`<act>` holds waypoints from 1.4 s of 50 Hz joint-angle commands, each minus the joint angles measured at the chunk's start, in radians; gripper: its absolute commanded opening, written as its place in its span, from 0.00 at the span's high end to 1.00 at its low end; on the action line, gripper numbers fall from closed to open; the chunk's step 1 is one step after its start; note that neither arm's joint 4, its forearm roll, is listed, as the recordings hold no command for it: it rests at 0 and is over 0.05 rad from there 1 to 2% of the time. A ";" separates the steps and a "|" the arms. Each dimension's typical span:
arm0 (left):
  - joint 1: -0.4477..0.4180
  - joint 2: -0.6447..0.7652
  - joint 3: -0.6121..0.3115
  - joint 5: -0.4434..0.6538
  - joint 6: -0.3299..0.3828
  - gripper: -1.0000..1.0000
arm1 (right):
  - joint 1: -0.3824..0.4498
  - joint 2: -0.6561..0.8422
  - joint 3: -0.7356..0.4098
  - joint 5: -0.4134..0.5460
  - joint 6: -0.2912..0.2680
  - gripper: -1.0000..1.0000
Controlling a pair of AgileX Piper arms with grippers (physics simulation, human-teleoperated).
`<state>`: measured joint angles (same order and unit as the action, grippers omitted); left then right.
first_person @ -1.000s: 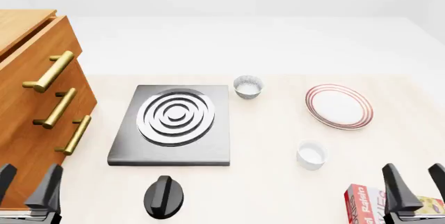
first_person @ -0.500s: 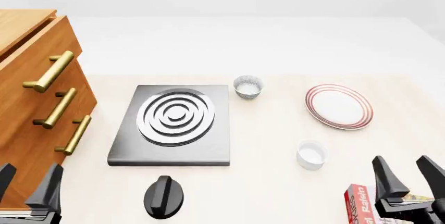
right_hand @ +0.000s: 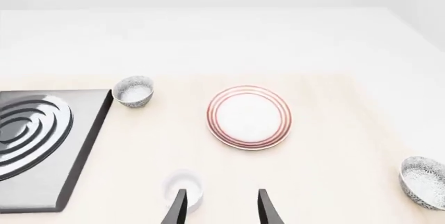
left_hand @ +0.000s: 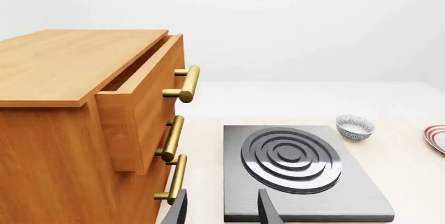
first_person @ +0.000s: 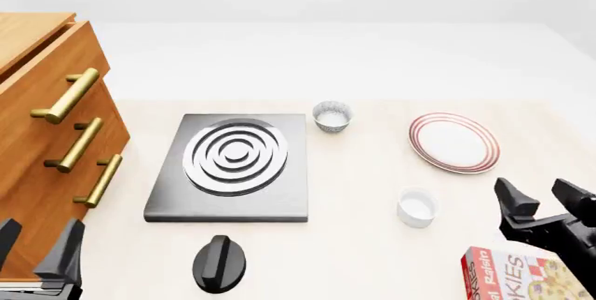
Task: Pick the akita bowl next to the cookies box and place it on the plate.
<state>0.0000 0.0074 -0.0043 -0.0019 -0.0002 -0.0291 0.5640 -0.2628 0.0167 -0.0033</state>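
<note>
The cookies box (first_person: 521, 275) lies at the table's front right corner. A grey-speckled akita bowl (right_hand: 424, 182) sits at the edge of the right wrist view, right of the plate (right_hand: 249, 116); the front view cuts it off. The red-ringed plate (first_person: 453, 141) rests at the back right. A look-alike bowl (first_person: 333, 116) stands beside the stove's far right corner. My right gripper (first_person: 545, 199) hovers open and empty just beyond the box, between ramekin and table edge. My left gripper (first_person: 35, 244) stays open at the front left.
A grey stove (first_person: 231, 167) with a ringed burner fills the middle left, its black knob (first_person: 220, 263) in front. A wooden drawer cabinet (first_person: 51, 146) with brass handles stands at the left. A plain white ramekin (first_person: 417, 207) sits left of the right gripper (right_hand: 221, 208).
My right gripper has moved forward off the cookies box, which now shows more of its front. The left arm has not moved.
</note>
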 commanded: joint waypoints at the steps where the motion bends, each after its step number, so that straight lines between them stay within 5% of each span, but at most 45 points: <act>1: 0.000 0.000 0.000 0.000 0.000 0.00 | -0.082 0.129 -0.178 0.177 -0.022 0.00; 2: 0.000 0.000 0.000 0.000 0.000 0.00 | -0.094 0.141 -0.189 0.186 -0.023 0.00; 3: 0.000 0.000 0.000 0.000 0.000 0.00 | -0.234 0.296 -0.388 0.335 -0.043 0.00; 20: 0.000 0.000 0.000 0.000 0.000 0.00 | -0.351 0.419 -0.488 0.377 -0.034 0.00; 43: 0.000 0.000 0.000 0.000 0.000 0.00 | -0.593 0.603 -0.800 0.568 -0.136 0.00; 70: 0.000 0.000 0.000 0.000 0.000 0.00 | -0.812 0.826 -1.128 0.755 -0.070 0.00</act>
<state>0.0000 0.0075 -0.0043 -0.0019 -0.0002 -0.7659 1.3045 -1.2670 0.7042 -0.0917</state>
